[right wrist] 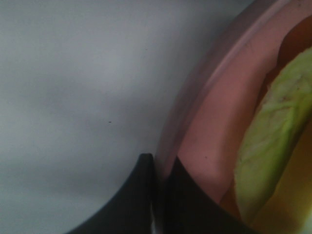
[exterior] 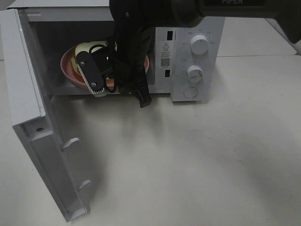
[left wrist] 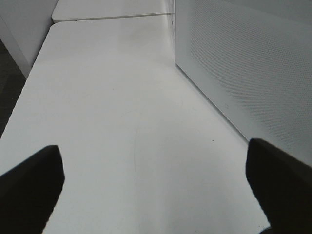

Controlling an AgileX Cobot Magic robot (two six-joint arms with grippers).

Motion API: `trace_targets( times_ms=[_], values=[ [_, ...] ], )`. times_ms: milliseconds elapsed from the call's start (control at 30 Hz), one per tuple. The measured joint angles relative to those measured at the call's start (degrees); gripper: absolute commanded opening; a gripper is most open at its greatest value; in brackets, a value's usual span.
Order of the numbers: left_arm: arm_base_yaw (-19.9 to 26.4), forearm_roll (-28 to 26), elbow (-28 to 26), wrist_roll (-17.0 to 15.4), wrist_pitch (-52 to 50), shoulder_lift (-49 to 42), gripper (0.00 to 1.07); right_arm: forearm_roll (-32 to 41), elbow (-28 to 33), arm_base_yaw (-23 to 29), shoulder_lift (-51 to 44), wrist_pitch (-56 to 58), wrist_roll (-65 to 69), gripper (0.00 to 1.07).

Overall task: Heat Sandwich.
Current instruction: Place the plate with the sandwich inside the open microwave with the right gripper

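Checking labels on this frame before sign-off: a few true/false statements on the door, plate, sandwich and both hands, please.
1. The microwave door is open. True.
2. The right hand is shut on the rim of the pink plate. True.
3. The left hand holds the sandwich. False: it is open and empty above the table; the sandwich lies on the pink plate.
4. The pink plate stands on the table in front of the oven. False: it is inside the microwave.
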Motion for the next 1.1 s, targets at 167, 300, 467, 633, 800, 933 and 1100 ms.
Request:
trace_targets(
  times_ms=[167,300,467,633,800,933,1100],
  values=[
    [0.00,0.00,0.00,0.00,0.00,0.00,0.96,-0.29,-4.64,0.00,3.32,1.66,1.20,0.01],
    [0.00,0.00,0.00,0.00,0.00,0.00,0.96,-0.34,-7.79,0.00,5.27,2.46,1.95,0.02],
    [0.00,0.00,0.00,0.00,0.00,0.00,0.96,-0.63,-10.77,0.00,6.99,3.50,3.38,0.02],
    [0.00,0.00,0.00,0.00,0.00,0.00,0.96,-0.74,-13.46,-0.69,8.59,3.95,4.58,0.03],
    [0.00,0.00,0.00,0.00,0.00,0.00,0.96,-0.97,-15.53,-1.78,10.08,4.98,4.76,0.03],
    [0.00,0.00,0.00,-0.06,0.00,0.00,0.96,-1.26,-17.42,-2.41,11.46,4.98,4.87,0.03],
    [0.00,0.00,0.00,-0.06,0.00,0.00,0.96,-1.38,-19.25,-2.64,12.32,4.41,4.87,0.03]
  ],
)
